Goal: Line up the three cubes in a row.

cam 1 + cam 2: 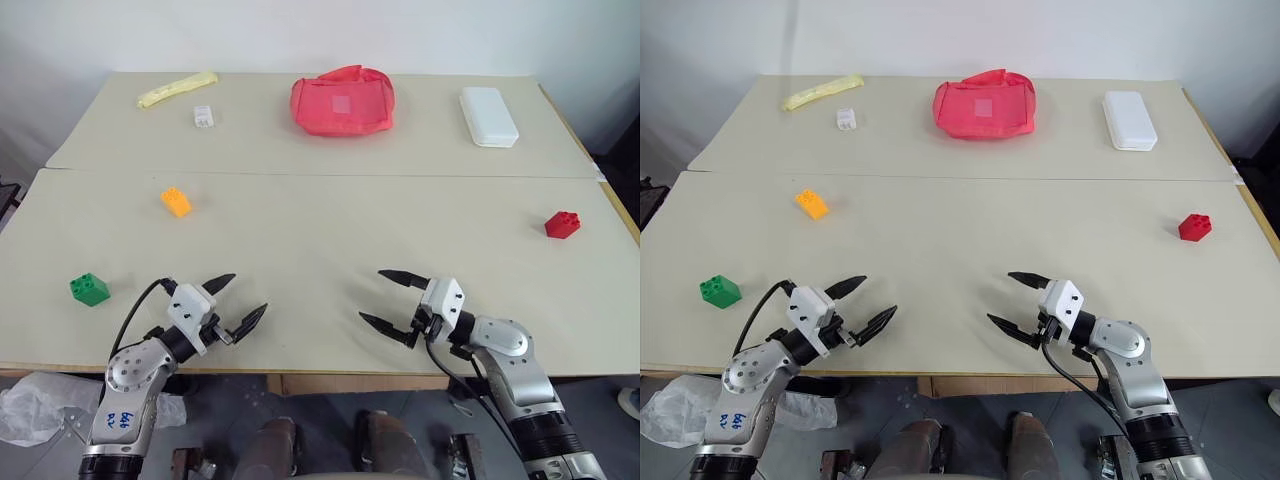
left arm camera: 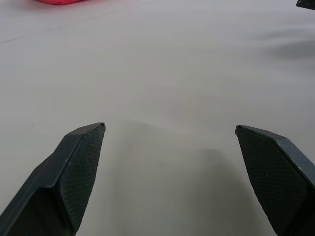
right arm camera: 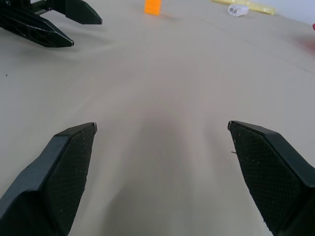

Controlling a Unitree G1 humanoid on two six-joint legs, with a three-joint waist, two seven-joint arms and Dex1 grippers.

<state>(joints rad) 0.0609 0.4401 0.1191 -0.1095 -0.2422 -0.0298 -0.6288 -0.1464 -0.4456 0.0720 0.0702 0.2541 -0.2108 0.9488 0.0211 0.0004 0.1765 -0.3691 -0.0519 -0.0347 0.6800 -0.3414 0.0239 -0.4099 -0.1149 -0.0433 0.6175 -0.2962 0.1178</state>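
A: How are the pincers seen?
B: The left pincer [image 1: 231, 301] and right pincer [image 1: 388, 297] are spread wide, nothing gripped, low over the worktop [image 1: 320, 240].

A: And the cubes?
B: The green cube [image 1: 89, 289], orange cube [image 1: 176, 202] and red cube [image 1: 562, 224] are scattered well apart; a cube could be knocked askew if approached off-centre.

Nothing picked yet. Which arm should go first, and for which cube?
Probably left. The left gripper is open and empty, on the side with the green cube and orange cube. The right gripper, also open, has just the red cube on its side, far out.
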